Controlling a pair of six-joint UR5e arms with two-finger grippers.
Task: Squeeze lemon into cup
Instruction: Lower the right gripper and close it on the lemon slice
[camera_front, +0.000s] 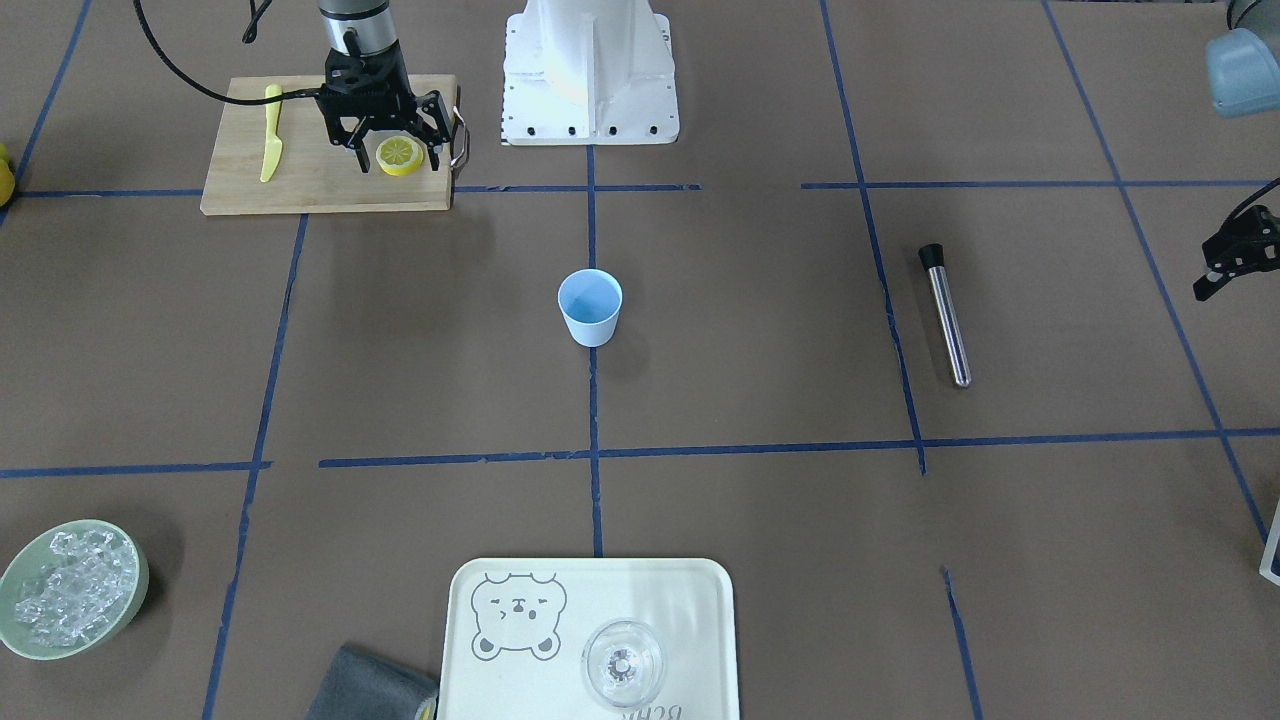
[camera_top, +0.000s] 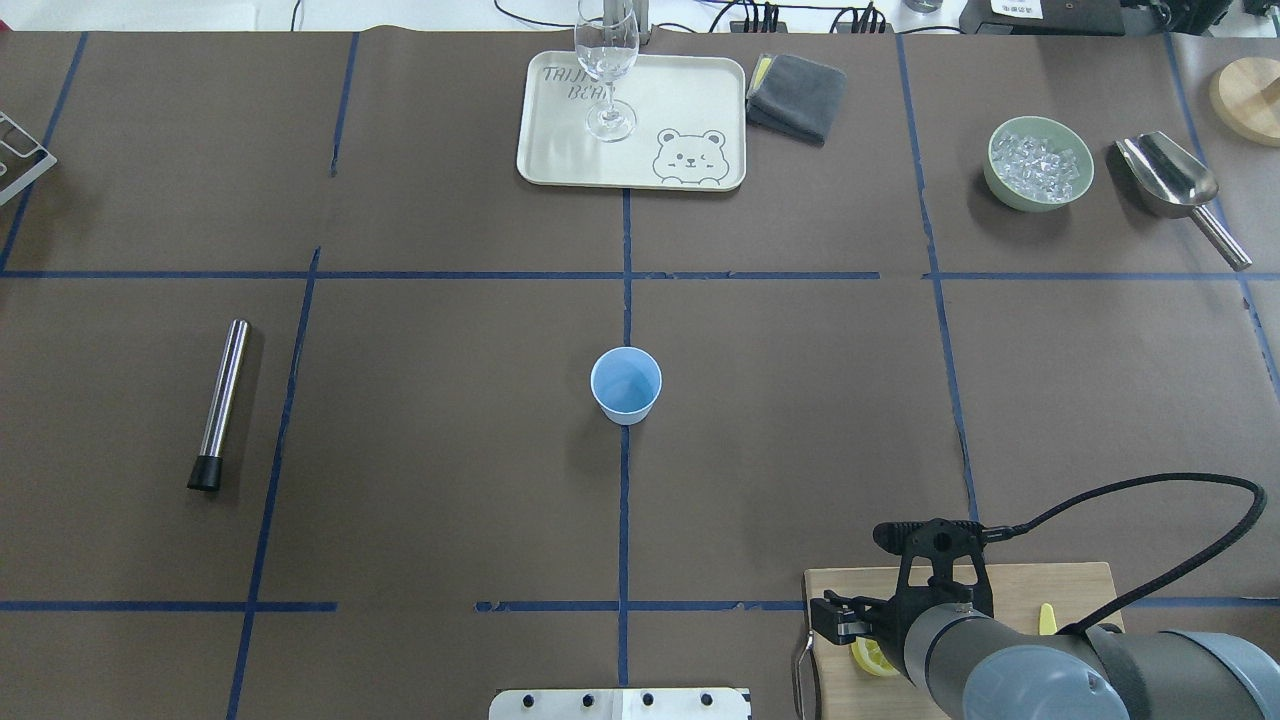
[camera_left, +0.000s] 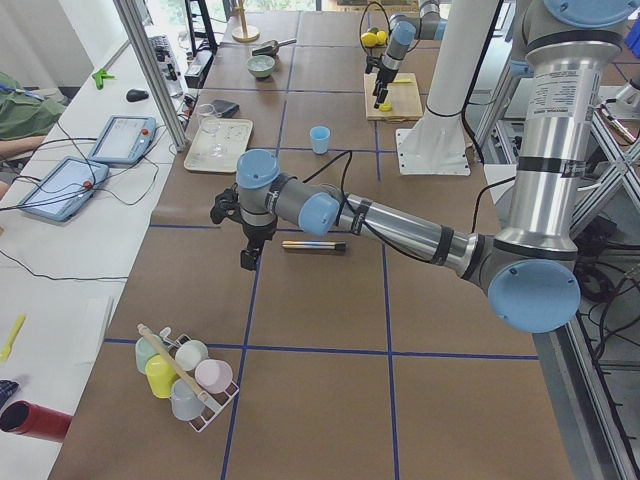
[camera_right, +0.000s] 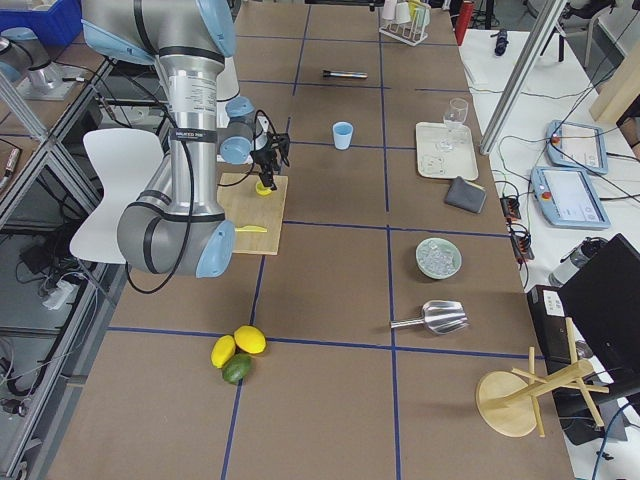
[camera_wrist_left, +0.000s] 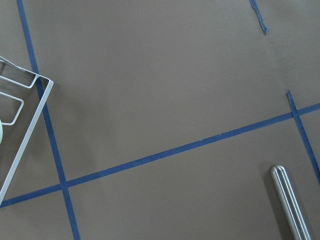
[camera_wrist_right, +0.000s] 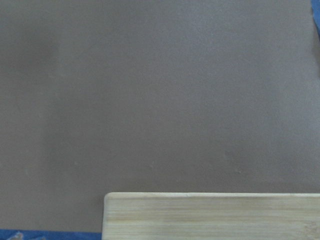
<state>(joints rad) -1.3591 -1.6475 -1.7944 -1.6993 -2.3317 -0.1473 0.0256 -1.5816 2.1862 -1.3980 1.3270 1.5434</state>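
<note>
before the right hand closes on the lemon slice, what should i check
1. Right hand open, straddling the lemon slice: ok.
2. Hand low enough to catch the thin slice: cannot tell.
3. Yellow knife lies apart from the hand on the cutting board: ok.
4. Blue cup upright, mouth unobstructed: ok.
5. Left hand off to the side, far from the cup: ok.

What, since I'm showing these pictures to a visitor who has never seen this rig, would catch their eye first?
Most likely the right gripper, open, with a finger on either side of the yellow lemon slice on the wooden cutting board near the robot's base. After that, the light-blue cup, which stands alone and looks empty, at the middle of the table.
</note>
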